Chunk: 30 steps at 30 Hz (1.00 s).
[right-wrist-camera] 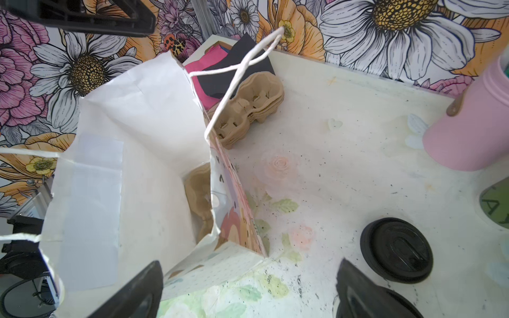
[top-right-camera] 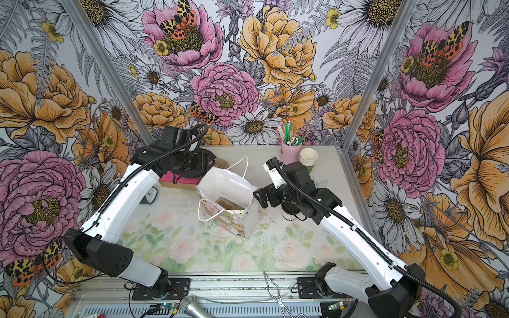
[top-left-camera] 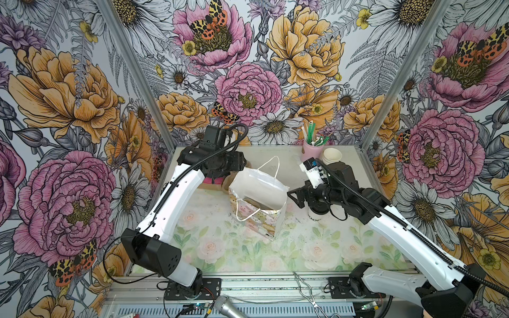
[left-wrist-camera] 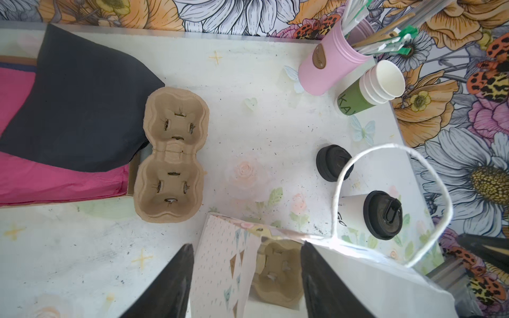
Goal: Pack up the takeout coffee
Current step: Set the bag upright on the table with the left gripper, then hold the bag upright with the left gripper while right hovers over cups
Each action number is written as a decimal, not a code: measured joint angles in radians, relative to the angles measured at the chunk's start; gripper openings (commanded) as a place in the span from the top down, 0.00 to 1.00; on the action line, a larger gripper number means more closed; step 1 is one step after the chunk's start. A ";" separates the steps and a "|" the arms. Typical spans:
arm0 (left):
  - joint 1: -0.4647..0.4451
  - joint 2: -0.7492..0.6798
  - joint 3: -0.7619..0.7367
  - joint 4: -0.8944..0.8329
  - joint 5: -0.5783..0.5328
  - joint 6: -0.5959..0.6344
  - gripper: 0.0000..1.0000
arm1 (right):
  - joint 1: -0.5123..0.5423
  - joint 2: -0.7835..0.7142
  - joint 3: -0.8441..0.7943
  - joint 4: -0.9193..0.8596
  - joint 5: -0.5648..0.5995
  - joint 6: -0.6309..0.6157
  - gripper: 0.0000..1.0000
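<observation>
The right fingers [right-wrist-camera: 132, 291] stand spread wide with nothing between them, poised over the bench [right-wrist-camera: 344, 143] at the corner of the open paper bag [right-wrist-camera: 132, 132]. The left fingers [left-wrist-camera: 173, 278] are also parted and empty, above the bag's mouth. The takeout coffee [left-wrist-camera: 381, 216] stands upright on the bench just beside the bag, on the right arm's side. It sits beneath that arm's wrist rather than ahead of its fingertips. The right arm is much the nearer, and I judge it must pull back and come down over the lid. A loose lid sits close by and could be mistaken for it.
</observation>
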 measured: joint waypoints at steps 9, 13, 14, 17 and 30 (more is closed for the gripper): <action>-0.022 0.002 -0.008 -0.104 -0.036 0.100 0.53 | -0.033 -0.011 0.000 -0.064 0.168 0.016 0.00; -0.022 0.020 -0.012 -0.118 -0.039 0.109 0.62 | -0.064 -0.008 0.000 -0.101 0.220 0.034 0.01; -0.022 0.026 -0.014 -0.120 -0.040 0.108 0.63 | -0.076 -0.006 0.000 -0.112 0.229 0.039 0.01; -0.022 0.039 -0.025 -0.123 -0.049 0.104 0.67 | -0.108 0.004 0.000 -0.137 0.245 0.054 0.01; -0.022 0.053 -0.043 -0.130 -0.068 0.099 1.00 | -0.161 0.126 0.011 -0.276 0.291 0.083 0.00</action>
